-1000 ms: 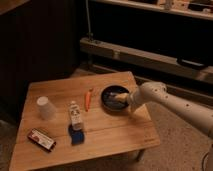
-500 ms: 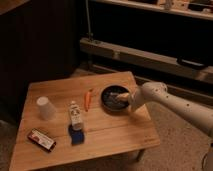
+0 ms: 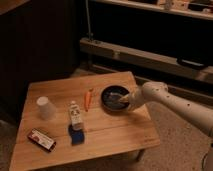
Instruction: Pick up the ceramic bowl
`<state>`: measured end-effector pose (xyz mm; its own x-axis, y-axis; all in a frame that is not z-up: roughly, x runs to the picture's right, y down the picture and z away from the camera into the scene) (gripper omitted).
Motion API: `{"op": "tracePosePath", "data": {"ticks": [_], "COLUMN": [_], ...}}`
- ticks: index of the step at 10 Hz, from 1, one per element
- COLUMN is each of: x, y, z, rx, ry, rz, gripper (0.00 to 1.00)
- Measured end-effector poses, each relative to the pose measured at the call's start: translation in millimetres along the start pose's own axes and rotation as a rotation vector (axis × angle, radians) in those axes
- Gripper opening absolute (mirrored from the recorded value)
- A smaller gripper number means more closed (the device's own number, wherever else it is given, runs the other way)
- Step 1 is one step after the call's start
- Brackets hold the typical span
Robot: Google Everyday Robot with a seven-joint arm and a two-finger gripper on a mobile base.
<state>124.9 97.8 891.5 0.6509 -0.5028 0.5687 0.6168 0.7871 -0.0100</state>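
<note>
Camera view puts my gripper (image 3: pixel 125 98) down at the rim of the black bowl (image 3: pixel 110 95), reaching into it from my arm's side. The gripper is part open; I cannot tell whether it has hold of the bowl. The bowl sits on the wooden table (image 3: pixel 117 132). Just beyond it from my gripper lies a carrot (image 3: pixel 88 98), then a small bottle (image 3: pixel 75 114) and a blue block (image 3: pixel 76 136). Farthest off are a white cup (image 3: pixel 45 107) and a red packet (image 3: pixel 41 139).

Single raised cam, mid-range, downward onto table (image 3: pixel 116 136); gripper (image 3: pixel 125 98) at ceramic bowl (image 3: pixel 110 94).
</note>
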Motion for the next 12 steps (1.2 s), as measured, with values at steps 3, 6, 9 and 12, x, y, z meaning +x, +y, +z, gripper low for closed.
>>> {"op": "tracePosePath", "data": {"ticks": [3, 6, 9, 12], "x": [-5, -7, -9, -9], "y": [-6, -10, -13, -12], "z": [16, 19, 21, 24], "rx": [-0.019, -0.016, -0.023, -0.038], "ry": [-0.017, -0.010, -0.015, -0.027], "rz": [-0.034, -0.050, -0.057, -0.049], "gripper": [0.57, 0.35, 0.04, 0.00]}}
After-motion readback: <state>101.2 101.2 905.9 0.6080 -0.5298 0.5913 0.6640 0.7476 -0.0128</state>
